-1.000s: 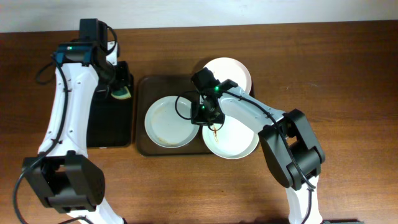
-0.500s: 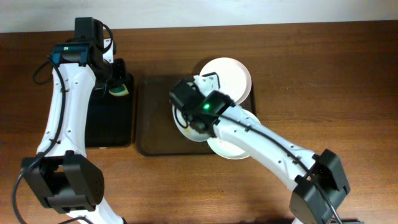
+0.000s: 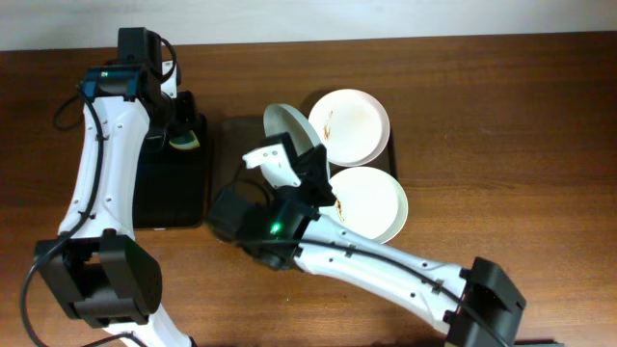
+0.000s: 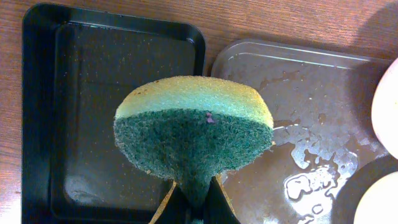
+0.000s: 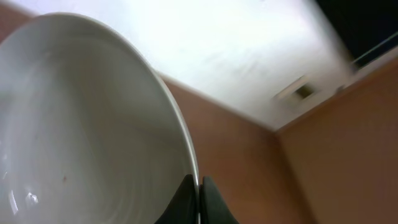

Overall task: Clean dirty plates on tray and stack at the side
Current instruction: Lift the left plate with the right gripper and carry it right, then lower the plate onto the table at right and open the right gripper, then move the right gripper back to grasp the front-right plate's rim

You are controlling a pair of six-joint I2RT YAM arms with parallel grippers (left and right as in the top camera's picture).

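The lifted plate (image 3: 287,130) now stands tipped almost on edge above the back left of the brown tray (image 3: 227,149), pinched at its rim by the right gripper (image 3: 307,164). A second ago it lay flat on the tray's left half with the gripper already shut on its edge, so the pick-up is done and the plate looks on its way to the side. The smeared plate (image 3: 352,125), with a thin brown streak near its left rim, sits at the tray's far right corner, overhanging the edge. The third plate (image 3: 368,202) lies in front of it, also partly off the right side. The left gripper (image 3: 185,135) has hardly shifted: it hangs over the black tray (image 3: 169,198), closed on a sponge (image 3: 185,143), well apart from the raised plate, so no scrub is under way. The right wrist camera alone shows the fingers clamped on the plate's thin rim and a pale inner face with no streak I can make out. The left wrist camera alone shows the sponge's green scouring side under a yellow top, and water pooled on the brown tray's floor.
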